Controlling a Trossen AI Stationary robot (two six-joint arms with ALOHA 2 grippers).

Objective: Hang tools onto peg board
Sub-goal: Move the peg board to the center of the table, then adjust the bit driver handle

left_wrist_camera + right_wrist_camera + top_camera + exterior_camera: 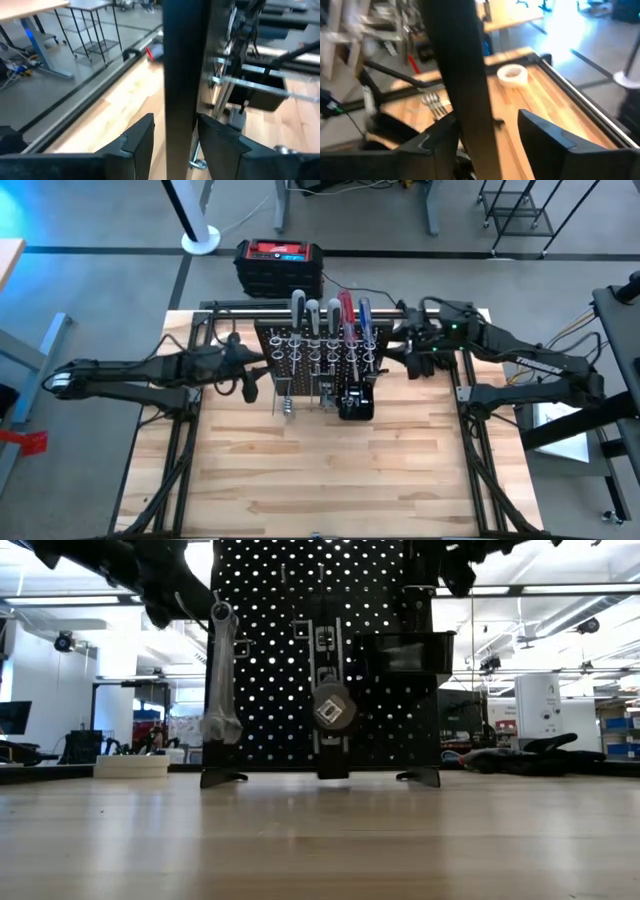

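Observation:
The black peg board (pixel 320 355) stands upright on its feet (pixel 222 778) in the middle of the table. Several screwdrivers with grey, red and blue handles (pixel 347 308) stick up from its ring holders. A silver wrench (pixel 220 680) hangs on its left part, a small round tool (pixel 332 710) hangs at its middle, and a black bin (pixel 405 652) sits at its right. My left gripper (pixel 176 142) is open, with one finger on each side of the board's left edge (pixel 180 75). My right gripper (pixel 487 142) is open the same way at the board's right edge (pixel 455 60). My left gripper comes level from the table's left, and its fingers (pixel 140 142) stand on either side of the board's edge. I cannot tell whether a finger touches it. My right gripper comes level from the table's right, with a gap showing beside one finger (pixel 545 145). I cannot tell whether the other finger touches the board.
A black-and-red case (pixel 280 265) stands beyond the table's far edge. A white tape roll (pixel 512 74) lies on the table behind the board. Black gloves (pixel 530 755) lie at the far right. The near half of the wooden table (pixel 320 480) is bare.

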